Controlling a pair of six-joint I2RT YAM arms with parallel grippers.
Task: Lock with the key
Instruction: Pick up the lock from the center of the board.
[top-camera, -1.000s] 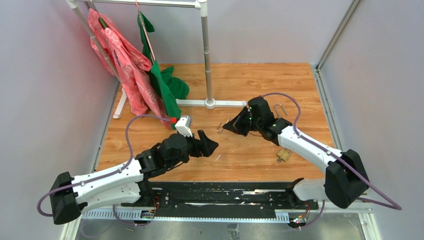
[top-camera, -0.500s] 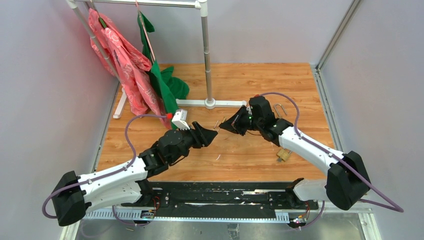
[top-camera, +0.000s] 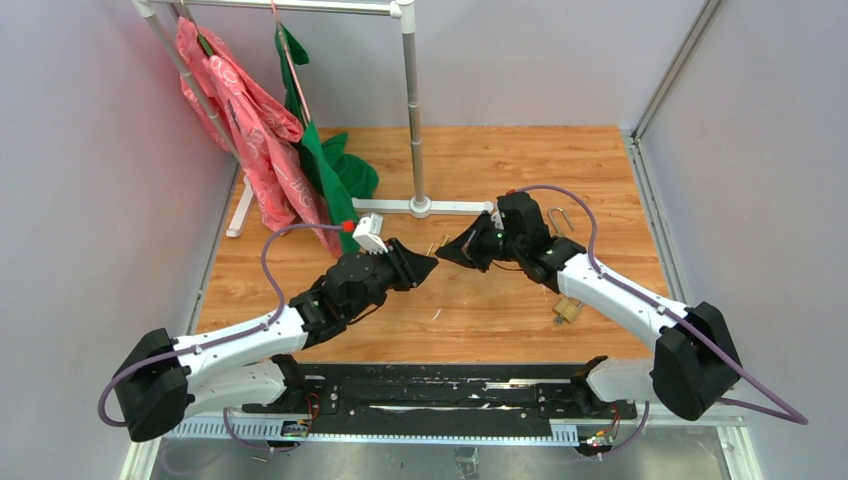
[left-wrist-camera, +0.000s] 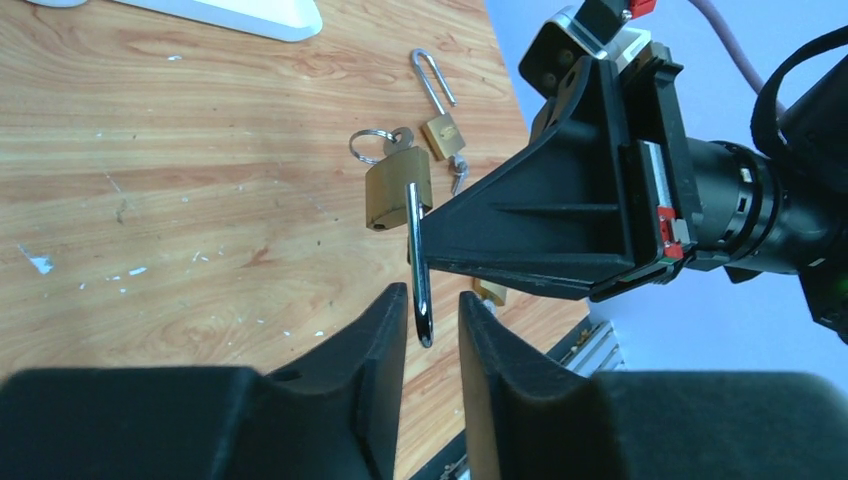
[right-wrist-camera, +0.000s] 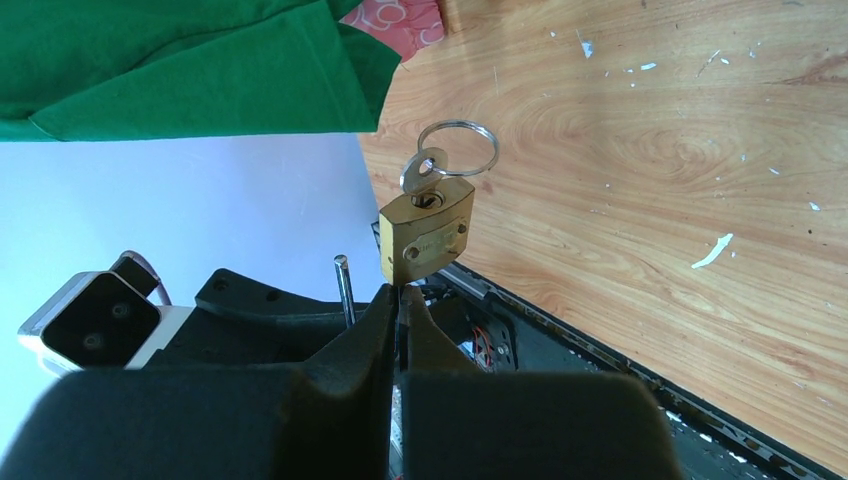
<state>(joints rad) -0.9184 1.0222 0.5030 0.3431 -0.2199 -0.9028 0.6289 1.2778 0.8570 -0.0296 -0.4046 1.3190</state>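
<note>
A small brass padlock hangs in the air over the wooden table, with the key and its ring in the keyhole. My right gripper is shut on one leg of the steel shackle, just under the lock body. In the left wrist view the padlock points its shackle down between the fingers of my left gripper. Those jaws stand narrowly apart, with a sliver of gap on each side of the shackle. From above, the left gripper and right gripper meet tip to tip at mid-table.
A second padlock with a long open shackle lies on the table behind the right arm. Another brass lock lies near the right front. A clothes rack base stands behind, with pink and green garments at the back left.
My left arm has reached forward and right to the padlock, and its jaws have narrowed around the shackle. The right gripper has shifted slightly left, still holding the padlock.
</note>
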